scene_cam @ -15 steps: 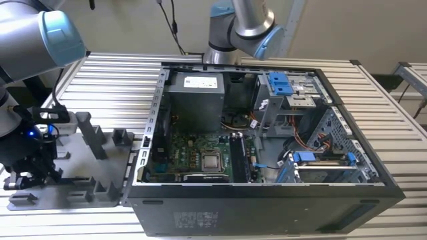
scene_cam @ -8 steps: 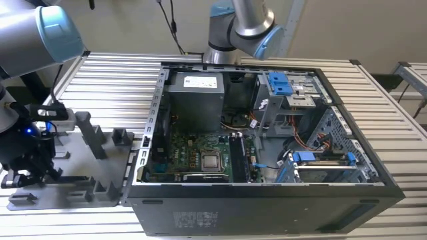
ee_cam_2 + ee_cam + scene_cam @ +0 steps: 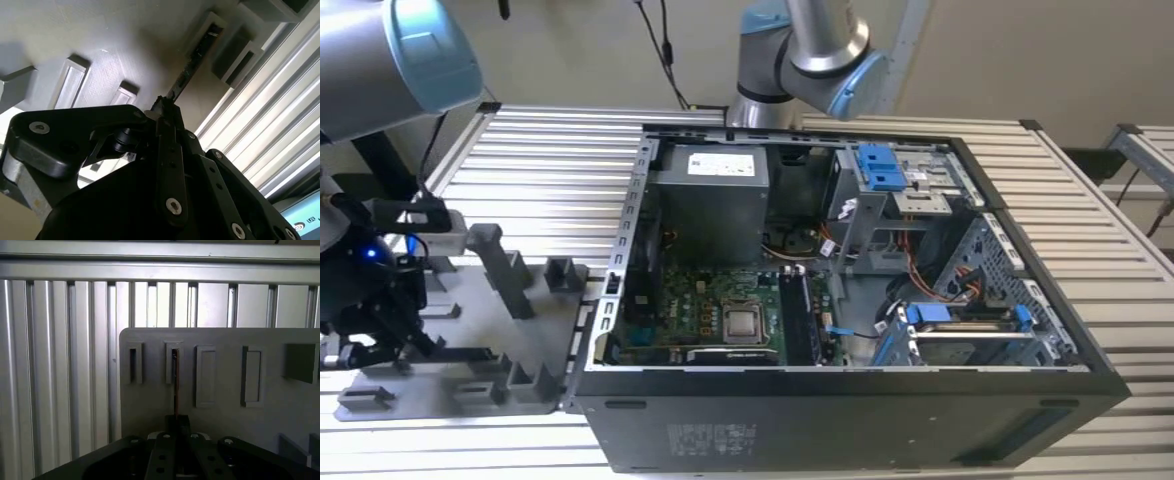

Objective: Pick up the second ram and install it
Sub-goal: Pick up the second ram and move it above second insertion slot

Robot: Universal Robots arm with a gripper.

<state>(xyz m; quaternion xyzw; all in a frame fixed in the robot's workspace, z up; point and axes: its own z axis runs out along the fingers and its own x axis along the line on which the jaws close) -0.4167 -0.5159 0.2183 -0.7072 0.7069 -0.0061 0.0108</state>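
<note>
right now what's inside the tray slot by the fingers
The second ram, edge-on, far end in a slot of the grey tray, near end between the fingers. Its depth inside is hidden.

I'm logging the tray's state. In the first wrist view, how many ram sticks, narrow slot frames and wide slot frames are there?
ram stick, gripped by the claw: 1
narrow slot frames: 2
wide slot frames: 2
Total: 5
</note>
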